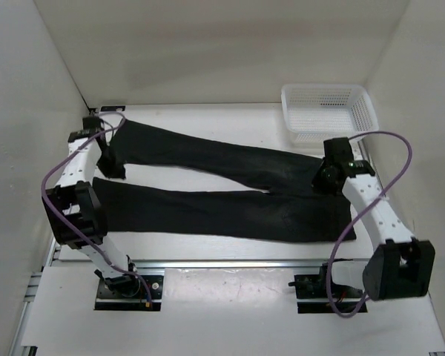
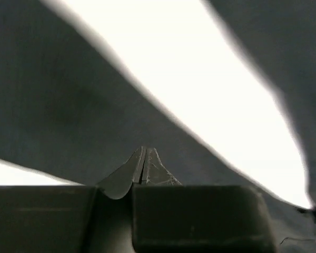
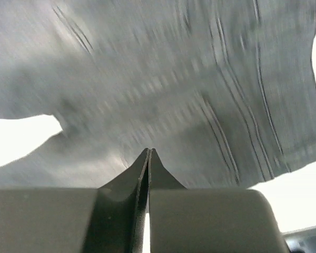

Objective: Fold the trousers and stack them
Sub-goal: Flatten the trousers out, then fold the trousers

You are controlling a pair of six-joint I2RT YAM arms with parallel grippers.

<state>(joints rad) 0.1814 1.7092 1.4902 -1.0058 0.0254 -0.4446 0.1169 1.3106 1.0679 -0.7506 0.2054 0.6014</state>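
Observation:
The black trousers lie flat on the white table, the two legs running left and the waist at the right. My left gripper hangs over the near leg. In the left wrist view its jaws are pressed together just above the dark fabric, with no cloth seen between them. My right gripper is over the waist end. In the right wrist view it is shut above the blurred fabric, which shows seam lines.
A white mesh basket stands at the back right, just beyond the waist. White walls enclose the table on the left, back and right. A metal rail runs along the near edge by the arm bases.

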